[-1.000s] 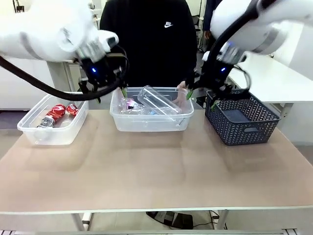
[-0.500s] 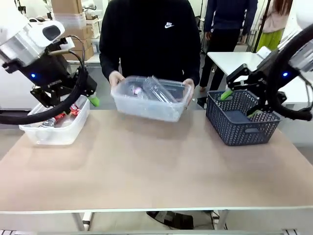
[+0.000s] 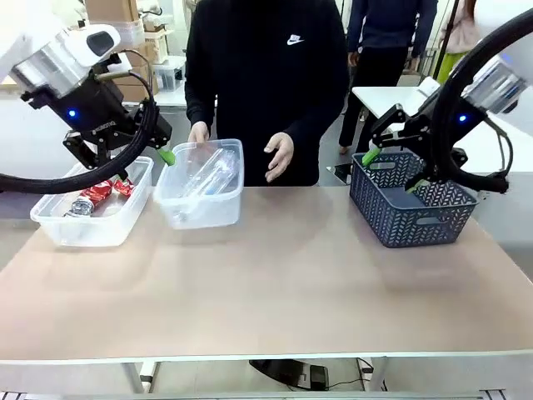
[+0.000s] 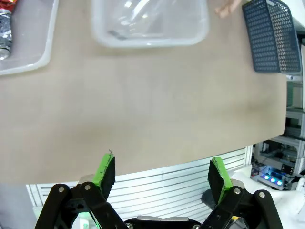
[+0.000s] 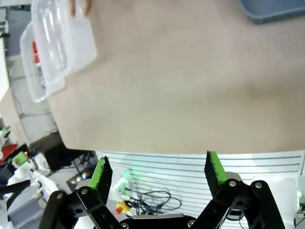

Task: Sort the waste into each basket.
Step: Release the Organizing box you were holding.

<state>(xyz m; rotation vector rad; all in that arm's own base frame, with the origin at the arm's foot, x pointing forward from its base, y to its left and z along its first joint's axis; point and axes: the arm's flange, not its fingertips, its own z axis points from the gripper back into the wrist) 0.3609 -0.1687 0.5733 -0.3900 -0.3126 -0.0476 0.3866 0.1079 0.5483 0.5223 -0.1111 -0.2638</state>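
Note:
A clear basket (image 3: 218, 208) holding clear plastic bottles (image 3: 204, 177) stands end-on left of centre, with a person's hand (image 3: 198, 133) on its far rim. Beside it, a second clear basket (image 3: 58, 227) holds red-and-silver cans (image 3: 98, 190). My left gripper (image 3: 146, 164) hangs open above the gap between the two baskets. My right gripper (image 3: 393, 171) hangs open over the dark lattice basket. From the left wrist, the open gripper (image 4: 162, 171) looks down on the bottle basket (image 4: 190, 34) and a can (image 4: 4, 33). The right wrist view has its open gripper (image 5: 159, 171) far from the bottle basket (image 5: 86, 50).
A dark blue-grey lattice basket (image 3: 412, 212) stands at the table's right end, also seen from the left wrist (image 4: 269, 38). The person's other hand (image 3: 279, 156) hovers free behind the table's middle. The near half of the table (image 3: 275, 292) is bare.
The person has carried the bottle basket from the middle to the left, turned it end-on beside the can basket and taken one hand off. Both arms have moved and risen a little.

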